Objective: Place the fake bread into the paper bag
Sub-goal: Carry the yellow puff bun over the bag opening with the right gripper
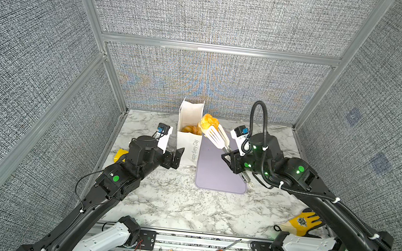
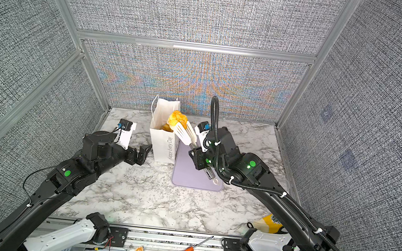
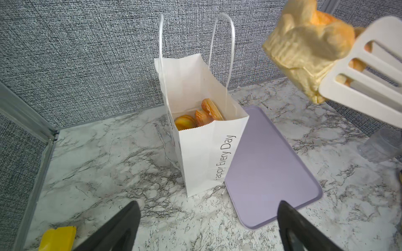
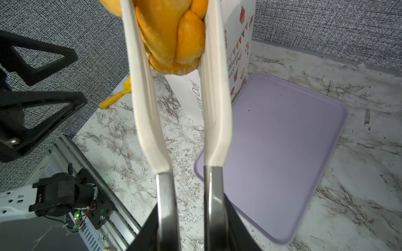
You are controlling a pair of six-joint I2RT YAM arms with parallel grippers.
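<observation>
Right wrist view: right gripper [image 4: 191, 228] squeezing the white tongs [image 4: 215, 104], tongs pinching a golden pastry [image 4: 171, 37] high, just right of the open paper bag [image 1: 190, 145], so it needs carrying left, while the left gripper [image 1: 177, 157] gapes wide, empty.

bag [image 1: 190, 153]: upright at surface [image 1: 173, 204] rear, middle
tray [image 1: 214, 178]: flat on surface, just right of bag
bread [image 3: 196, 118]: pieces inside bag; one in tongs [image 1: 219, 138], raised right of bag's mouth
scoop [image 1: 120, 155]: left of bag
glove [image 1: 303, 222]: front right
</observation>
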